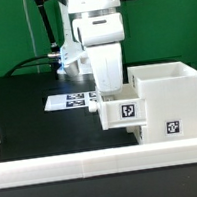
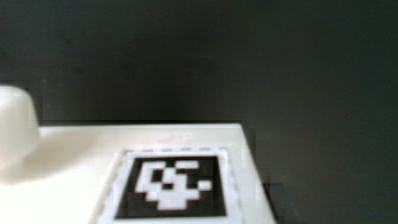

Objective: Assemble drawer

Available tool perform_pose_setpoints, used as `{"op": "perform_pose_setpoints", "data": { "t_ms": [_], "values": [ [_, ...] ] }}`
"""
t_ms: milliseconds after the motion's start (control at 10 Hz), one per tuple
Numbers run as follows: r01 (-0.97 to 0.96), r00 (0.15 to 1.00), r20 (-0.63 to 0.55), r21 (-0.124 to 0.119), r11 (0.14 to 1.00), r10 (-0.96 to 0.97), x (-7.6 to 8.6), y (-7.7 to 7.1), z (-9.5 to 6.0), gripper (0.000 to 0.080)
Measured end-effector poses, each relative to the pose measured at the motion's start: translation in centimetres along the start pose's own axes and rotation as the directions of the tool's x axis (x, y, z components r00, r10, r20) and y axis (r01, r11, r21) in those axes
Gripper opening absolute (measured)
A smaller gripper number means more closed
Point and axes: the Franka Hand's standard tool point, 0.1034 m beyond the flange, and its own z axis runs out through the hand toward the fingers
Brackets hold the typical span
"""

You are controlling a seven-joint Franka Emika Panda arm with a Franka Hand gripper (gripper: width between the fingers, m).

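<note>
The black surface (image 1: 27, 106) carries the white cube casing (image 1: 172, 97) at about three o'clock in the exterior view. The marker board (image 1: 69, 100) lies flat near its centre, and a long low white wall (image 1: 105, 166) runs along six o'clock.

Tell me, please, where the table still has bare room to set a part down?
Bare black table lies on the exterior view's left, bordered by the marker board and the border wall. It is crowded where the gripper meets the tray beside the casing.
</note>
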Motion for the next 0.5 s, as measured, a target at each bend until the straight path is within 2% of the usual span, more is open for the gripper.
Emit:
{"op": "perform_pose_setpoints", "data": {
  "t_ms": [500],
  "values": [
    [-0.018,1.0,-0.001,-0.003,1.0,0.018,-0.01,0.0,0.03,0.0042]
  ]
}}
